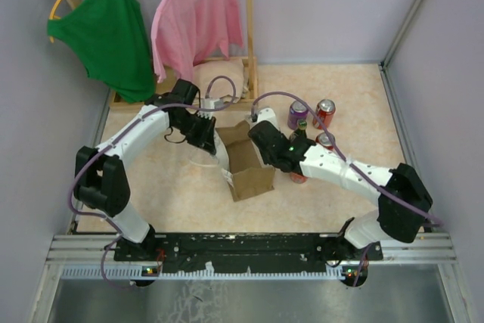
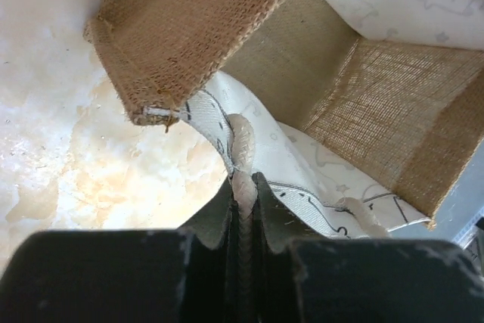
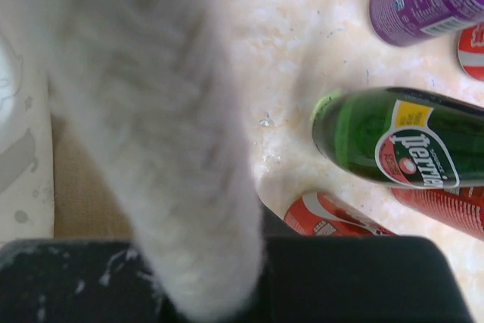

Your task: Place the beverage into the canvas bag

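At table centre: canvas bag (image 1: 253,179), upright, mouth upward, long axis far-to-near. My left gripper (image 2: 243,191) pinches one white cord handle (image 2: 242,141); my right gripper (image 1: 266,141) pinches the other cord handle (image 3: 174,149).

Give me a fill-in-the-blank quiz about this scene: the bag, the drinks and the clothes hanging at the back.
1. The brown bag has its mouth ____.
2. The left jaws are shut on its cord handle, which is coloured ____.
3. The Perrier bottle is coloured ____.
4. Beside the green shirt hangs a shirt that is ____.
Missing words: open; white; green; pink.
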Action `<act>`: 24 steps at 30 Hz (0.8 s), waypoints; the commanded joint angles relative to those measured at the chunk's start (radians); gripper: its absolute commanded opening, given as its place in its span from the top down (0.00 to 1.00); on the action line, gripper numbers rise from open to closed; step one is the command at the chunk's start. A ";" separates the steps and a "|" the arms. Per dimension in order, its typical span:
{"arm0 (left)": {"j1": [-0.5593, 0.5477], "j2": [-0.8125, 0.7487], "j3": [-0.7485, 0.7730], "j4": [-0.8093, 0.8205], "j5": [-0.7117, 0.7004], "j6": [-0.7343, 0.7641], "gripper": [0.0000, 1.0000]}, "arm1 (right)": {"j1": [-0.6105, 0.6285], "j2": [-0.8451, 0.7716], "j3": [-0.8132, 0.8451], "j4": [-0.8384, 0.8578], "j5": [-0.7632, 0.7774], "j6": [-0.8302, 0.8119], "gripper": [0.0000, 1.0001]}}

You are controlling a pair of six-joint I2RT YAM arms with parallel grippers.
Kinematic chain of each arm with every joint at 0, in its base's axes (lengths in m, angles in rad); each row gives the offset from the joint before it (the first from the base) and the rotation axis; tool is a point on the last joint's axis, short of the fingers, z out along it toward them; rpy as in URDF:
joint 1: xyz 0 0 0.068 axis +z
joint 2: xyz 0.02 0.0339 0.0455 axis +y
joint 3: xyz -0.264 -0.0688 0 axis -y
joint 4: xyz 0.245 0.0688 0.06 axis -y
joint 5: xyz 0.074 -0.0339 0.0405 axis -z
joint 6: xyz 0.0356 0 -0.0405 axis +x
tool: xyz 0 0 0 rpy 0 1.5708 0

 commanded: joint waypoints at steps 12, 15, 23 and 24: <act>0.039 -0.042 0.043 -0.108 -0.134 0.236 1.00 | -0.082 -0.101 -0.025 -0.157 0.114 0.065 1.00; 0.056 -0.036 0.078 -0.138 -0.148 0.272 1.00 | -0.086 -0.103 -0.026 -0.174 0.125 0.078 1.00; 0.099 -0.009 0.135 -0.155 -0.170 0.333 1.00 | -0.086 -0.100 -0.045 -0.188 0.113 0.115 1.00; 0.099 -0.004 0.144 -0.153 -0.161 0.331 1.00 | -0.086 -0.100 -0.046 -0.188 0.109 0.116 1.00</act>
